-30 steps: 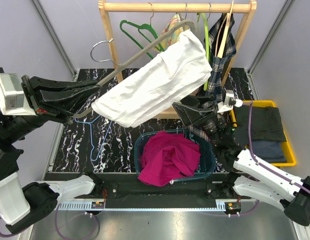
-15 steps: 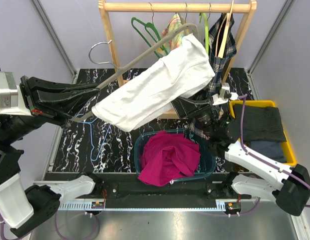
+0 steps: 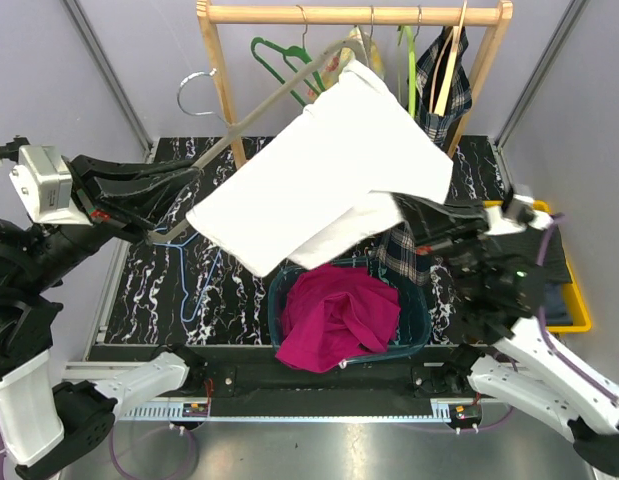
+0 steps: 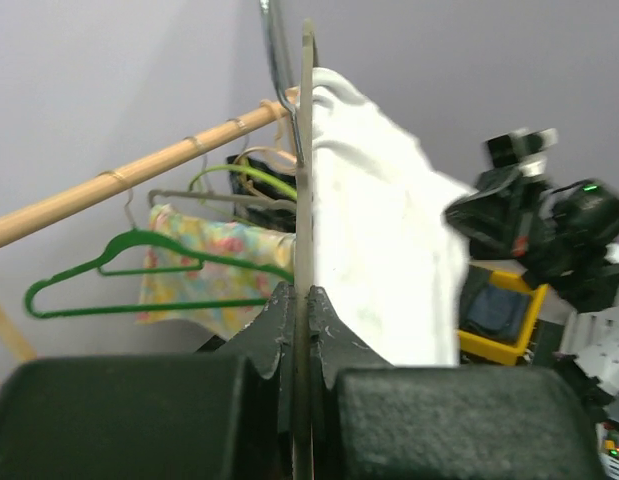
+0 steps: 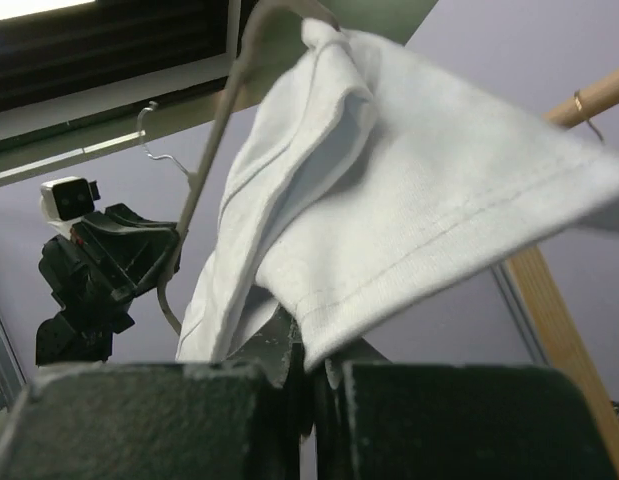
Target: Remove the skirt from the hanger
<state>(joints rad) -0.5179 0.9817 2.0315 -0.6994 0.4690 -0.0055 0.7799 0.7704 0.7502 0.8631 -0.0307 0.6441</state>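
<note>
The left gripper (image 4: 304, 300) is clamped on the grey hanger (image 3: 259, 110), whose long axis runs toward 2 o'clock. The white skirt (image 3: 329, 170) drapes over it, above the basket (image 3: 417, 298). The right gripper (image 5: 309, 355), the farther one, pinches its hem at 4 o'clock.

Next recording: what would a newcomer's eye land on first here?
A white skirt hangs stretched in mid-air at centre, between the left jaws, shut on its grey hanger, and the right jaws, shut on its edge. Below it, a magenta cloth fills a teal basket.
</note>
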